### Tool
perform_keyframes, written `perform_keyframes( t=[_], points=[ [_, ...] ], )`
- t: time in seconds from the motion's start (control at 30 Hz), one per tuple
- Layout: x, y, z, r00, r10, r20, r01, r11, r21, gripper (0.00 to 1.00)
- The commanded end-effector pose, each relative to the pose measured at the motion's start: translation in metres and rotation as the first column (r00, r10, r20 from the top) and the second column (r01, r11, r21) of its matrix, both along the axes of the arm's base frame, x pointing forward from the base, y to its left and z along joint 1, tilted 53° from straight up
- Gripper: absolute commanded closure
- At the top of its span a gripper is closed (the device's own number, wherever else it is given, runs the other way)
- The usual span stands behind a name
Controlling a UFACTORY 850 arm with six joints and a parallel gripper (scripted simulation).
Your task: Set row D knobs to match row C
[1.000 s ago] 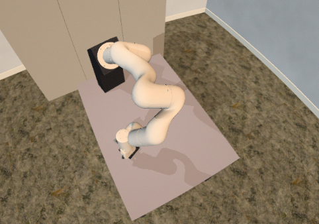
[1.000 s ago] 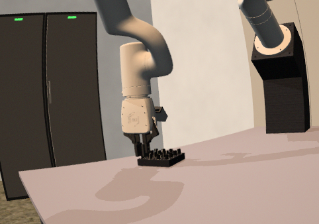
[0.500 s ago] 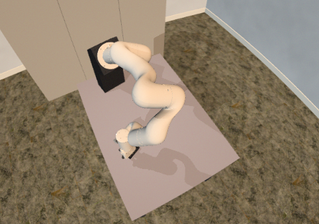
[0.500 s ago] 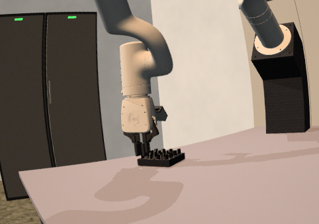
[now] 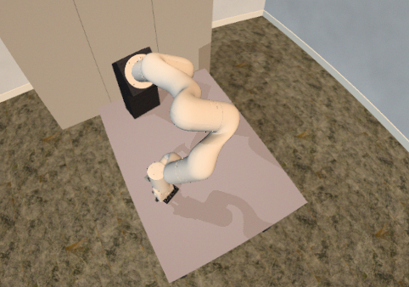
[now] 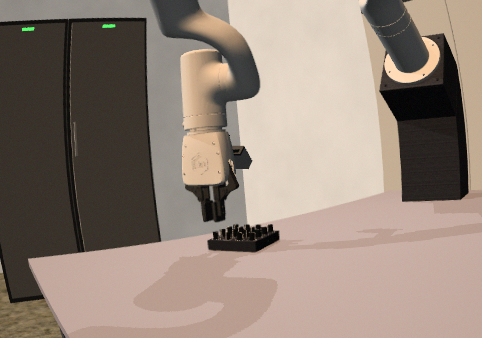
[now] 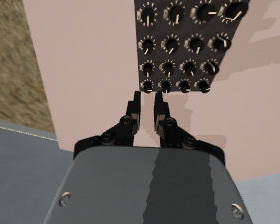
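The black knob box (image 5: 171,195) (image 6: 232,245) (image 7: 158,31) stands on the table. In the wrist view its printed names lie left of the knobs, so row D is the leftmost column. D1 (image 7: 147,15) and D3 (image 7: 148,67) point down the picture, D2 (image 7: 147,45) down and slightly left, D4 (image 7: 147,86) to the right. C1 (image 7: 176,14), C3 (image 7: 168,67) and C4 (image 7: 165,86) point roughly down, C2 (image 7: 171,45) down-left. My gripper (image 6: 213,219) (image 7: 147,100) is slightly open and empty, above the box's knob-4 end, near D4. The top view hides the fingertips.
The pink table (image 5: 127,132) (image 6: 350,286) (image 7: 91,75) carries the box near one long edge. The arm's black pedestal (image 5: 145,104) (image 6: 430,161) stands at the table's far end. Neighbouring knobs stand close together. The arm's shadow falls beside the box.
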State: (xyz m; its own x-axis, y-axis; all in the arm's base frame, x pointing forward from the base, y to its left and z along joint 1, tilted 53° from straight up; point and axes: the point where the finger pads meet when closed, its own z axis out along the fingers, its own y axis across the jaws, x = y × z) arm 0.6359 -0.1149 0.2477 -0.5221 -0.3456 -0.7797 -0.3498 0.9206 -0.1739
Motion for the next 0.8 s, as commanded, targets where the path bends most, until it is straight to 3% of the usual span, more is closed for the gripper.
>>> perform_keyframes(
  t=[0.0,0.57,0.77],
  points=[
    [-0.0037,-0.0011,0.0034,1.0,0.0,0.001,0.0,1.0,0.0,0.81],
    [-0.0042,-0.0012,0.0038,1.0,0.001,0.001,-0.001,1.0,-0.002,0.81],
    [-0.0045,-0.0013,0.004,0.999,0.034,0.01,-0.034,0.998,-0.044,0.81]
  ],
)
